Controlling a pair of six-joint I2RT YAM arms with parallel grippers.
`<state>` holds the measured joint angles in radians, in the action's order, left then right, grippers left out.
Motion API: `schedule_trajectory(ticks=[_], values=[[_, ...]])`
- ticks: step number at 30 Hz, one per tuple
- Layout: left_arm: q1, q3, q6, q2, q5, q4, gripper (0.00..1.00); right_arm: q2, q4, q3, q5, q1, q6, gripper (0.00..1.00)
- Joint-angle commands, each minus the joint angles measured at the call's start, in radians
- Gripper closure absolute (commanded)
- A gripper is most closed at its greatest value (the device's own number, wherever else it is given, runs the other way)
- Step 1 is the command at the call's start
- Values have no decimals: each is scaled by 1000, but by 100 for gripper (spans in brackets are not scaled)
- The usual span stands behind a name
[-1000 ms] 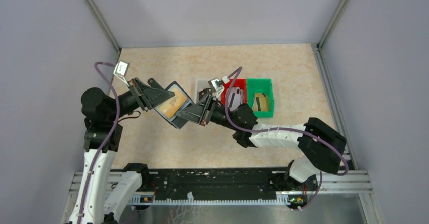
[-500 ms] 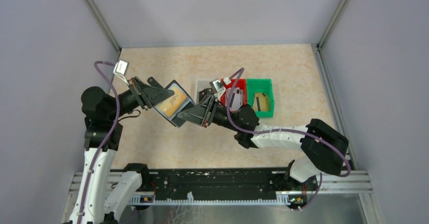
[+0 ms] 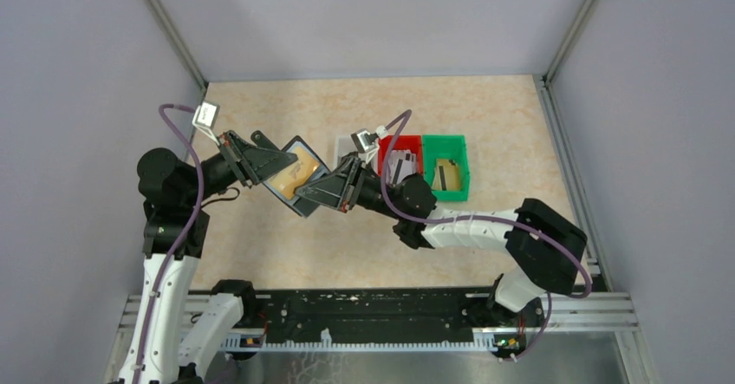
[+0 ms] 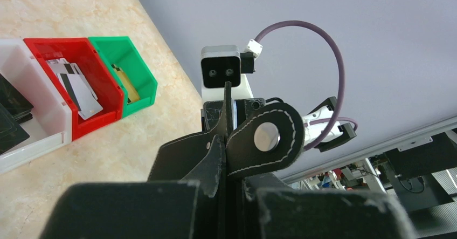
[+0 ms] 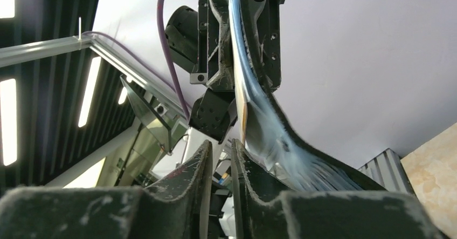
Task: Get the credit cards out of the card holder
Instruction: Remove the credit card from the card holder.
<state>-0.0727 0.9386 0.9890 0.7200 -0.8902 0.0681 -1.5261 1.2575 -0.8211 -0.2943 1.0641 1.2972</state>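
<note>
The black card holder (image 3: pixel 317 174) hangs open above the table, and my left gripper (image 3: pixel 276 165) is shut on its left edge. A gold credit card (image 3: pixel 293 174) shows in its inner slot. In the left wrist view my left gripper (image 4: pixel 232 188) clamps the leather just below the snap-tab strap (image 4: pixel 264 136). My right gripper (image 3: pixel 305 197) sits at the holder's lower right edge. In the right wrist view my right gripper (image 5: pixel 221 144) has a narrow empty gap between its fingers. The gold card's edge (image 5: pixel 243 121) ends just above them, beside the grey-blue lining (image 5: pixel 269 131).
Three small bins stand in a row right of the holder: white (image 3: pixel 344 147), red (image 3: pixel 414 144) and green (image 3: pixel 446 192). Grey-white striped cards (image 4: pixel 78 90) lie in the red bin and a gold card (image 3: pixel 447 172) lies in the green one. Grey walls enclose the table.
My right gripper has shifted a little left and up along the holder's lower edge, and its fingers have parted slightly. The left gripper and the holder have stayed put.
</note>
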Motion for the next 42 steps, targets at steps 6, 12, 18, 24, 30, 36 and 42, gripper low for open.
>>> schedule_trajectory(ticks=[6,12,18,24,30,36,42], values=[[5,46,24,-8,-2,-30,100,42,37,29,-2,9,-1,58],[5,52,19,-7,0,-23,100,43,11,28,-7,10,-12,57],[5,49,17,-11,3,-14,100,29,1,-4,-7,7,-24,58],[6,42,11,-16,4,-10,100,-44,64,-89,-20,5,15,65],[5,22,0,-15,5,-7,100,-84,167,-81,0,5,60,87],[9,20,5,5,17,-5,98,-58,158,-38,11,4,39,100],[16,26,-1,12,17,5,91,-4,115,26,37,-1,-11,100]])
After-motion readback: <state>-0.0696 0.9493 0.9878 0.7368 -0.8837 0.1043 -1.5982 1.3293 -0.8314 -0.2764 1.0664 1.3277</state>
